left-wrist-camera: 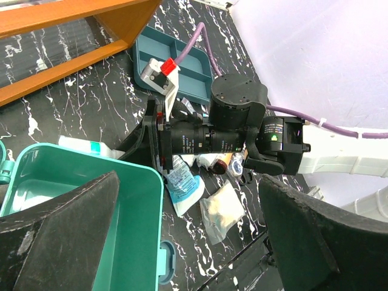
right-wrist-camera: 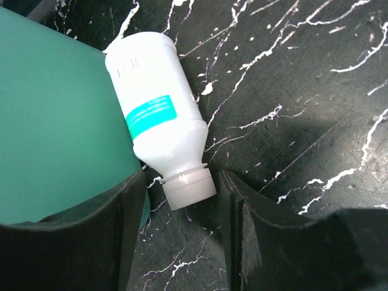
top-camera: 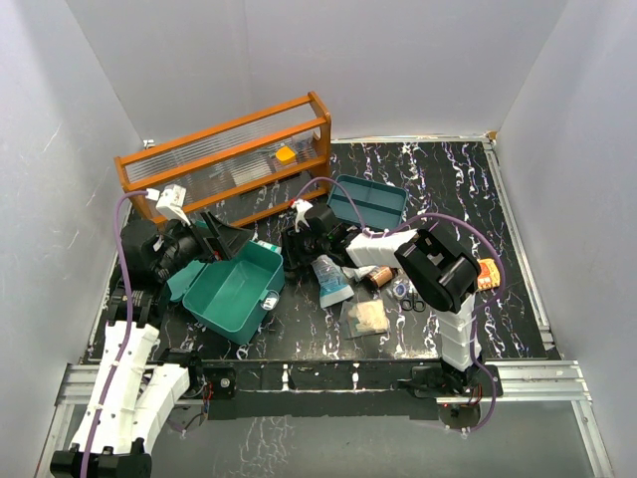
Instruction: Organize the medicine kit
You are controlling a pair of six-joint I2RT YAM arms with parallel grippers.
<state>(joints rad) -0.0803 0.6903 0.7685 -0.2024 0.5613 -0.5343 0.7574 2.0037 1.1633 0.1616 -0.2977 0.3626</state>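
Note:
The medicine kit (top-camera: 234, 289), a teal box, lies open at the front left of the table; its wall (right-wrist-camera: 54, 121) fills the left of the right wrist view. The matching three-compartment tray (top-camera: 368, 202) sits apart at the back centre. A white bottle with a teal label (right-wrist-camera: 154, 115) lies on its side against the box's outer wall. My right gripper (right-wrist-camera: 182, 182) is open, its fingers flanking the bottle's cap with a small gap on each side. My left gripper (left-wrist-camera: 189, 182) hangs wide open over the box's far rim, holding nothing.
An orange-brown wooden rack (top-camera: 224, 159) stands at the back left. Right of the box lie a blue-white pouch (top-camera: 331, 279), a clear sachet (top-camera: 366, 317), a small brown bottle (top-camera: 378, 277), scissors (top-camera: 410, 296) and an orange packet (top-camera: 488, 274).

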